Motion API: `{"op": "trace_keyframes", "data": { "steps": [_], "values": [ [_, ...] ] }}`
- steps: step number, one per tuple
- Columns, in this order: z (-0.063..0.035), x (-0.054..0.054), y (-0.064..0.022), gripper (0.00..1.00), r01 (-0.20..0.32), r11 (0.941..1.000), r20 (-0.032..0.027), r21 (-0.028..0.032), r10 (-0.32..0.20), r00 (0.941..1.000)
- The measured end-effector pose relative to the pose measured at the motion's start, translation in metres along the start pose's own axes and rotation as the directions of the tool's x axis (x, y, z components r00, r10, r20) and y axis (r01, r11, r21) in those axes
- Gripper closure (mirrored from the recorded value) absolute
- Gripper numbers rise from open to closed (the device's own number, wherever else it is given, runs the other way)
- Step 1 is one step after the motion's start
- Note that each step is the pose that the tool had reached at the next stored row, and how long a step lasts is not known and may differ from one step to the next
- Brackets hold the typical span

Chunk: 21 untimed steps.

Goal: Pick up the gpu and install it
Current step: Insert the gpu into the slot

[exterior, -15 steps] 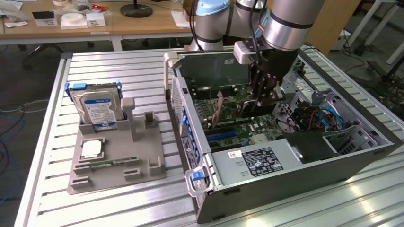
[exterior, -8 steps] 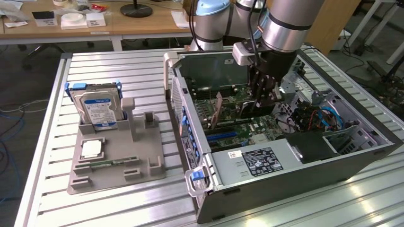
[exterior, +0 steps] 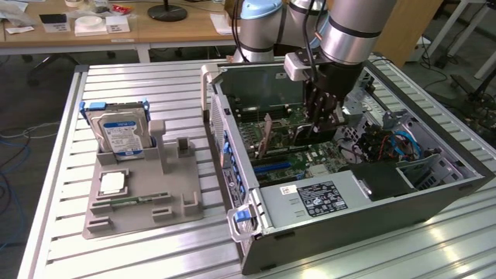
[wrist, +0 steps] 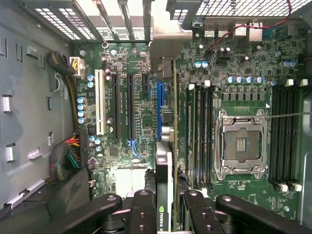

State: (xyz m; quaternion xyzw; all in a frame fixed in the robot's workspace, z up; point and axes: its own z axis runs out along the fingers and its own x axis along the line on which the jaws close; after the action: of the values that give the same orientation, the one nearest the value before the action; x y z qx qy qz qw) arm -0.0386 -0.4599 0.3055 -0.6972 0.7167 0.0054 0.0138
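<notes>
The gripper [wrist: 165, 217] is clamped on the gpu [wrist: 164, 165], holding it on edge over the motherboard [wrist: 131, 122] inside the computer case [exterior: 349, 221]. In the exterior view the card reaches toward 9 o'clock from the gripper. If its edge sits off the blue slot [wrist: 160, 100], or its bracket catches the rear wall, pressing could jam the card or strain the board.

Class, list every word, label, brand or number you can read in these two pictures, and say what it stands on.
"NVIDIA", likely, beside a green logo on the gpu held in the pincer; the rest is cut off.
On the hard drive, the blue-white label: too small to read.
On the computer case, the black label: white print, too small to read.
</notes>
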Motion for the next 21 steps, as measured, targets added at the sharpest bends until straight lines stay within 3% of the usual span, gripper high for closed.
{"op": "trace_keyframes", "data": {
  "steps": [21],
  "values": [
    [0.0051,0.0001,0.0007,0.74,0.000,1.0000,0.0001,0.0001,0.000,1.0000]
  ]
}}
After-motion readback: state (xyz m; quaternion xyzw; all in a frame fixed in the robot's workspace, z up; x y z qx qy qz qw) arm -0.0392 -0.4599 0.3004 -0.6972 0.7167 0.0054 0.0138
